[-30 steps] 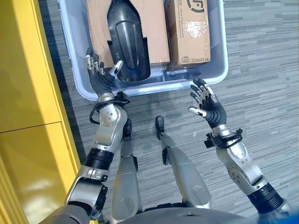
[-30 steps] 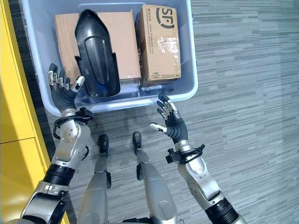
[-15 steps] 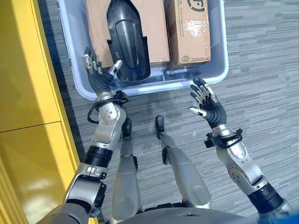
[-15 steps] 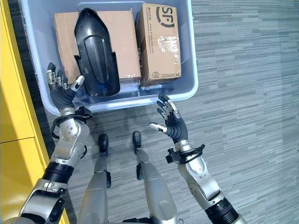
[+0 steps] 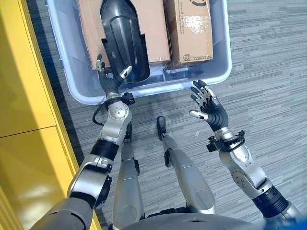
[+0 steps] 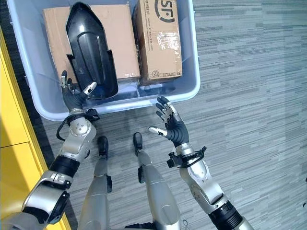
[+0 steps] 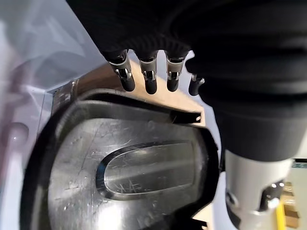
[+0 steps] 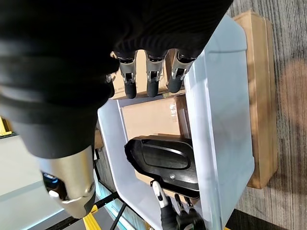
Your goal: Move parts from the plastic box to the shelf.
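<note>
Your left hand (image 5: 111, 79), fingers spread, reaches over the plastic box's (image 5: 221, 57) near wall at the black part's (image 5: 120, 38) near end. Part lies on the cardboard boxes (image 5: 189, 28); looks rigid, smooth, likely slippery: grip its rim edge. Right hand (image 5: 207, 104) hangs spread outside the box.

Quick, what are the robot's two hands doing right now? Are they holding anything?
Left hand: open, fingers spread at the near end of the black part in the plastic box, holding nothing.
Right hand: open, in front of the box, holding nothing.
</note>
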Motion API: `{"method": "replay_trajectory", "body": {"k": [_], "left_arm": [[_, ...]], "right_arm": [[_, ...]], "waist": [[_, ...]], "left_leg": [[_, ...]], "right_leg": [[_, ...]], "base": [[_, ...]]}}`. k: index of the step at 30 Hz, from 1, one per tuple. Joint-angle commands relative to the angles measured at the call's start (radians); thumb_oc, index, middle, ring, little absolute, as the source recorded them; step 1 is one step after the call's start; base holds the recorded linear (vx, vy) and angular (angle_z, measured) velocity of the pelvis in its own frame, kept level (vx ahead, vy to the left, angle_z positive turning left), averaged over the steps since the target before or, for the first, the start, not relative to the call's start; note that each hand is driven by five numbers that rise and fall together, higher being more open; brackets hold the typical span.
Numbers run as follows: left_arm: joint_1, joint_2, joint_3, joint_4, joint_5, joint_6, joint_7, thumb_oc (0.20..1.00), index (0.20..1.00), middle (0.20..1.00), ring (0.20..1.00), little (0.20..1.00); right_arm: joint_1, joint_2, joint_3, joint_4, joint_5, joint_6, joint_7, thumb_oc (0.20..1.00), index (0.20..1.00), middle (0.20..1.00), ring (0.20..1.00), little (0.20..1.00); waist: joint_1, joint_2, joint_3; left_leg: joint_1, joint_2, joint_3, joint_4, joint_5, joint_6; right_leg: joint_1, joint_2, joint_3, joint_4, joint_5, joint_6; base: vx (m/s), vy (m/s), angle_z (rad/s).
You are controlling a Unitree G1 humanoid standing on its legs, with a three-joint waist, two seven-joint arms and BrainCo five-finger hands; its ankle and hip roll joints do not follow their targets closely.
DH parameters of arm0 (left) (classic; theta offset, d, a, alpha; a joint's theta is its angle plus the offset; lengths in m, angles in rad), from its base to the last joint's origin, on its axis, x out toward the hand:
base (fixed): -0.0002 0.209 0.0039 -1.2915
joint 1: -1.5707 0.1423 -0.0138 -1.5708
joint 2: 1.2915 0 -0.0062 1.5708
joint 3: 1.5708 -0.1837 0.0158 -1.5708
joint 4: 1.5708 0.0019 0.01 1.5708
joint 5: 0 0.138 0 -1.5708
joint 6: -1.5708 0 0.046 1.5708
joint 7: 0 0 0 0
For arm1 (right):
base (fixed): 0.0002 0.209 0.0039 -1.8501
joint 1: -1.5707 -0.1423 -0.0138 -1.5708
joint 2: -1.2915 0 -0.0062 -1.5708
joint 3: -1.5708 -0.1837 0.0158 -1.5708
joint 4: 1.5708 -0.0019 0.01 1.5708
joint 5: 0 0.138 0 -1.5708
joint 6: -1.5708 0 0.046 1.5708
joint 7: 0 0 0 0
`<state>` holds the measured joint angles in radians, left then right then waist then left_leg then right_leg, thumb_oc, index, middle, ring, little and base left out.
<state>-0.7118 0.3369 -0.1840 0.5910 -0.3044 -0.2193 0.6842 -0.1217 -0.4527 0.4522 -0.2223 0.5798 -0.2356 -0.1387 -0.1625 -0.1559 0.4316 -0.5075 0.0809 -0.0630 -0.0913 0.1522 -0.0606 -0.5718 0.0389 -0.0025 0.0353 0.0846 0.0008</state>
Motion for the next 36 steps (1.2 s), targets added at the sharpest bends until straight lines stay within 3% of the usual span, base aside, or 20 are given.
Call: {"method": "replay_trajectory", "body": {"k": [1,8,12,13,14,15,28,36], "left_arm": [[-0.002,0.027,-0.001,0.031,0.015,0.009,0.043,1.0,1.0,1.0,1.0,1.0],[-0.097,0.044,-0.025,0.139,0.015,0.048,0.061,1.0,1.0,1.0,1.0,1.0],[-0.167,0.059,-0.034,0.293,-0.034,0.067,0.036,1.0,1.0,1.0,1.0,1.0],[-0.173,0.061,-0.039,0.313,-0.039,0.075,0.025,0.937,0.937,0.937,0.937,0.937],[-0.178,0.059,-0.038,0.329,-0.052,0.075,0.019,0.47,0.47,0.47,0.47,0.47],[-0.184,0.056,-0.04,0.345,-0.062,0.08,0.013,0.2,0.2,0.2,0.2,0.2],[-0.17,0.019,-0.035,0.401,-0.109,0.079,-0.012,0.2,0.2,0.2,0.2,0.2],[-0.105,0.013,-0.018,0.315,-0.128,0.056,-0.006,0.2,0.2,0.2,0.2,0.2]], "right_arm": [[0.019,-0.043,-0.019,-0.104,0.034,-0.067,0.008,1.0,1.0,1.0,1.0,1.0],[0.01,-0.061,-0.007,-0.105,0.041,-0.067,0.004,1.0,1.0,1.0,1.0,1.0],[0.005,-0.075,0.005,-0.105,0.048,-0.065,0.01,1.0,1.0,1.0,1.0,1.0],[0.007,-0.079,0.006,-0.108,0.049,-0.064,0.012,1.0,1.0,1.0,1.0,1.0],[0.009,-0.081,0.006,-0.11,0.05,-0.064,0.015,1.0,1.0,1.0,1.0,1.0],[0.01,-0.084,0.008,-0.109,0.051,-0.063,0.014,1.0,1.0,1.0,1.0,1.0],[0.036,-0.101,-0.001,-0.131,0.059,-0.069,0.021,1.0,1.0,1.0,1.0,1.0],[0.028,-0.096,0.009,-0.115,0.083,-0.064,0.02,1.0,1.0,1.0,1.0,1.0]], "waist": [[0.0,-0.027,-0.023],[-0.016,-0.027,-0.019],[-0.03,-0.026,-0.021],[-0.033,-0.025,-0.021],[-0.034,-0.024,-0.022],[-0.036,-0.023,-0.022],[-0.039,-0.012,-0.028],[-0.018,0.001,-0.048]], "left_leg": [[0.128,0.126,-0.056,0.004,-0.058,-0.054],[0.127,0.132,-0.048,0.004,-0.058,-0.056],[0.131,0.135,-0.04,0.004,-0.057,-0.057],[0.132,0.136,-0.038,0.004,-0.057,-0.057],[0.132,0.136,-0.037,0.004,-0.057,-0.057],[0.132,0.137,-0.037,0.004,-0.057,-0.057],[0.143,0.136,-0.037,0.004,-0.061,-0.057],[0.175,0.128,-0.038,0.004,-0.069,-0.055]], "right_leg": [[-0.045,-0.09,0.04,0.08,-0.02,0.112],[-0.064,-0.082,0.052,0.088,-0.02,0.113],[-0.075,-0.075,0.059,0.095,-0.02,0.115],[-0.078,-0.073,0.06,0.097,-0.021,0.115],[-0.079,-0.072,0.061,0.098,-0.021,0.116],[-0.081,-0.071,0.062,0.099,-0.021,0.115],[-0.072,-0.071,0.064,0.097,-0.025,0.115],[-0.033,-0.082,0.058,0.093,-0.029,0.114]], "base": [[0.0,0.002,-0.05],[0.01,0.0,-0.04],[0.0,0.001,-0.01],[0.0,0.0,0.0],[0.0,0.003,-0.04],[0.01,0.0,-0.09],[0.0,0.0,-0.04],[0.0,0.0,0.0]]}}
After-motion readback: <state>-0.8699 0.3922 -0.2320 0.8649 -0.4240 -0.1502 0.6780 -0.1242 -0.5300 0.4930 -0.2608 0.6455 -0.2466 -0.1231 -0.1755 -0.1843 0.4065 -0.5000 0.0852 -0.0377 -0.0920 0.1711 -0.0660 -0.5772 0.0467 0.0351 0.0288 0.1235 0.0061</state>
